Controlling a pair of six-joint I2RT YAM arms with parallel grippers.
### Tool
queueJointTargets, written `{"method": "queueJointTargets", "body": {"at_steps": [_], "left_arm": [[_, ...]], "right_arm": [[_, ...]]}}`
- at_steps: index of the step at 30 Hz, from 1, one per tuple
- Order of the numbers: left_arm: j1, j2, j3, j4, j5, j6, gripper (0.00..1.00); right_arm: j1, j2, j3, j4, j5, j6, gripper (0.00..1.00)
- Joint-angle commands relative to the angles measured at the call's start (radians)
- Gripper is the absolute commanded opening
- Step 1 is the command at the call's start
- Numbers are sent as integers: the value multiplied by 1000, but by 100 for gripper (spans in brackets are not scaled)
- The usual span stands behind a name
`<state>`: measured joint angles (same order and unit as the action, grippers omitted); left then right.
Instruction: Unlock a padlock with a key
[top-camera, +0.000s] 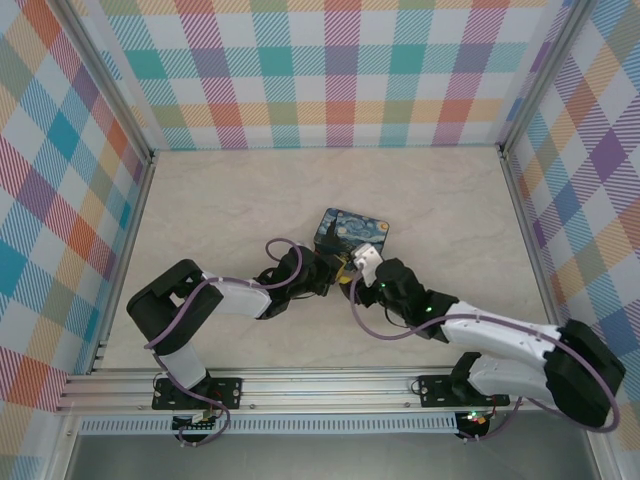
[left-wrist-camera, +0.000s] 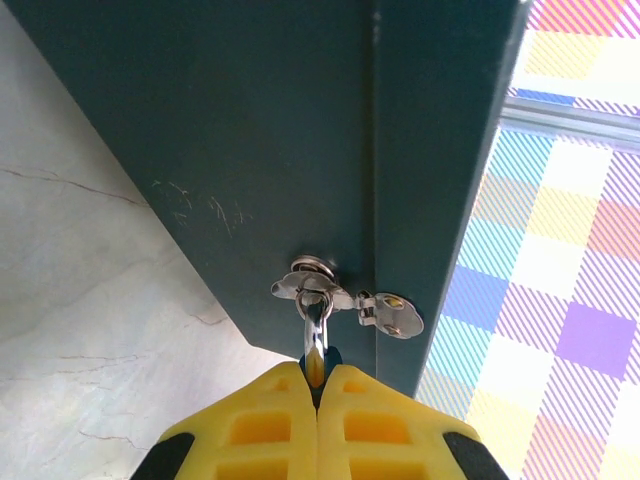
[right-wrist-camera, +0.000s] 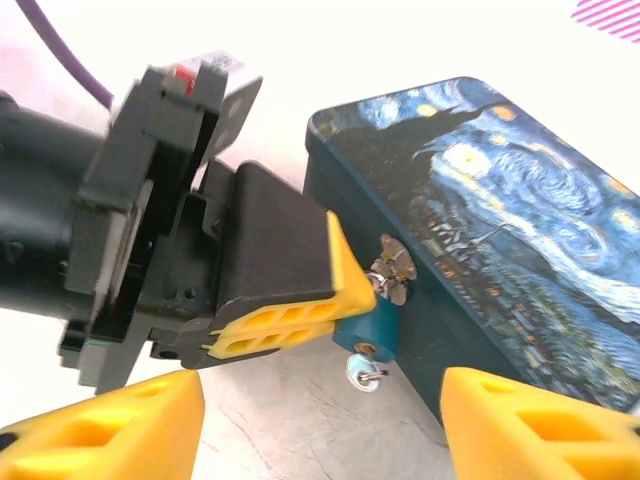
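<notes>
The padlock (right-wrist-camera: 366, 332) has a small teal body, and its thin silver shackle (left-wrist-camera: 313, 318) hangs through the hasp (right-wrist-camera: 392, 270) of the blue painted box (right-wrist-camera: 500, 220). My left gripper (left-wrist-camera: 318, 372) is shut on the padlock's shackle, with its yellow fingers (right-wrist-camera: 290, 325) pinching it from the left. The silvery key (right-wrist-camera: 362, 372) sticks out of the bottom of the padlock. My right gripper (right-wrist-camera: 322, 398) is open, one finger on each side of the key and below it, touching nothing. In the top view both grippers meet at the box's near side (top-camera: 350, 265).
The box (top-camera: 352, 230) sits mid-table on the pale marble-look surface (top-camera: 250, 200). Checked walls enclose the table on the left, back and right. An aluminium rail (top-camera: 300, 385) runs along the near edge by the arm bases.
</notes>
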<state>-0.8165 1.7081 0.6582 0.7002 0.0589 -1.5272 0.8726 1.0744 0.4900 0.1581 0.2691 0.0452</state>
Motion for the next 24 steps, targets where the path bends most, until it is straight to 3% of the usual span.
{"method": "queueJointTargets", "body": {"at_steps": [1, 7, 11, 18, 21, 24], "left_arm": [[-1, -25, -11, -15, 5, 84, 0], [-5, -10, -16, -38, 7, 187, 0], [-3, 7, -31, -35, -6, 219, 6], [28, 46, -84, 52, 20, 243, 38], [37, -1, -96, 16, 22, 289, 53], [48, -96, -123, -59, -7, 349, 62]], "right_arm": [[-68, -90, 24, -168, -74, 147, 75], [-292, -137, 57, -270, -258, 352, 100], [-396, -113, 50, -249, -381, 433, 100], [-536, 0, 49, -212, -538, 521, 100], [-579, 57, 54, -160, -615, 542, 100], [-603, 114, 70, -115, -658, 545, 100]]}}
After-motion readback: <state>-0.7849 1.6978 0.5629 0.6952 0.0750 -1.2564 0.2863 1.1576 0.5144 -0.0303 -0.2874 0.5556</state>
